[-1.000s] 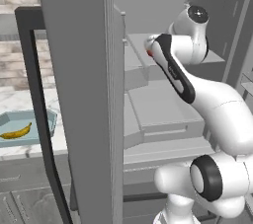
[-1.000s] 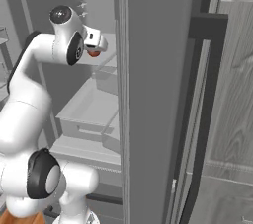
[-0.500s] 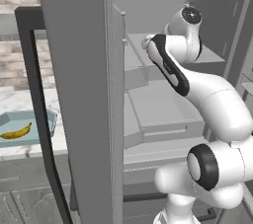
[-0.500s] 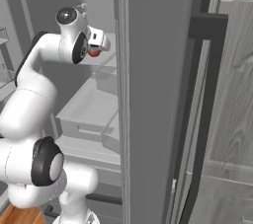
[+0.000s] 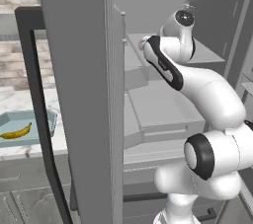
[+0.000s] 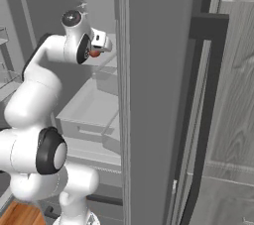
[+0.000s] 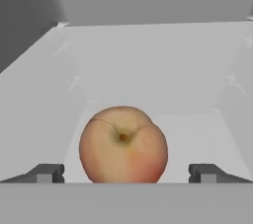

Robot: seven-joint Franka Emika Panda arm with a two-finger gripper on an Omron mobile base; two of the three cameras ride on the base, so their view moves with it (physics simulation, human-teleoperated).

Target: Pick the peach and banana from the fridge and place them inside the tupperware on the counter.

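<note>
We have the claw (image 7: 123, 172) spread wide around the peach (image 7: 123, 145) on the fridge (image 5: 79, 70) shelf; we should center it and close gently without bruising. The left base view adds the banana (image 5: 16, 132) already in the tupperware (image 5: 47, 122) on the tabletop (image 5: 15, 103).

The peach (image 7: 123, 145) is pale orange, blushing red low on one side, with a brown stem pit. The fridge (image 5: 81, 94) is flat grey, with pale grey shelves and black bar handles. Beside it, the banana (image 5: 16, 132) is yellow with darker tips, the tupperware (image 5: 45, 119) light blue-grey, and the tabletop (image 5: 15, 102) white with grey veins.
</note>
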